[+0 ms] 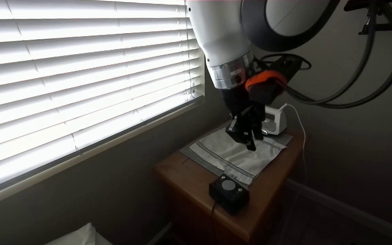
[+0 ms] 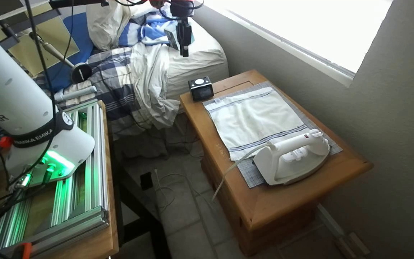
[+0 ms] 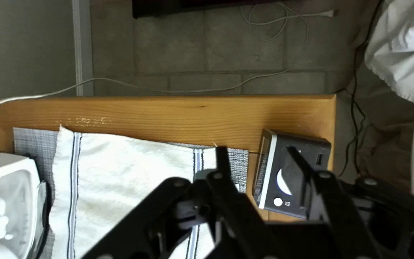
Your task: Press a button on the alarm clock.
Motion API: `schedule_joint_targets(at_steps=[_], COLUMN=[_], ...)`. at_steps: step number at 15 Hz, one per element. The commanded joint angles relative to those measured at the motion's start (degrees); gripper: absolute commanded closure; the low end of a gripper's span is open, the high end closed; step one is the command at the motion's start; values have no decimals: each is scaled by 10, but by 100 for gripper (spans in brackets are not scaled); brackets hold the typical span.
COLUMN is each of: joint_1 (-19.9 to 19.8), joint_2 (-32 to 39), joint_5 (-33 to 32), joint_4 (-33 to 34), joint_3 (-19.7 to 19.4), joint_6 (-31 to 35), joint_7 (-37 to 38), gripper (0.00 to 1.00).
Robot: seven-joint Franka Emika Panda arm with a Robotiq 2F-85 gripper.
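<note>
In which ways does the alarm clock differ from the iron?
The alarm clock is mostly black; the iron is mostly white. The clock is small and boxy; the iron larger, with a handle. The clock sits off the grey mat; the iron rests at least partly on it. Both are on the wooden table.

Black alarm clock (image 1: 229, 197); white, blue-striped cloth (image 2: 253, 115); white iron (image 2: 293, 167).
</note>
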Motion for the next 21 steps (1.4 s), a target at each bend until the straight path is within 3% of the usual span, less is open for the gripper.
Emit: schedule_joint_targets(at_steps=[1, 5, 6, 9, 21], joint_1=[-33, -65, -59, -71, -72], joint_2=[-97, -165, -117, -151, -154], joint_5=[-9, 43, 13, 28, 30], joint_4=[-79, -119, -81, -103, -110], joint_3=[33, 56, 59, 63, 65], joint_6=[4, -6, -3, -5, -4], joint_7=[-107, -251, -184, -231, -236], gripper=[26, 1, 16, 1, 1])
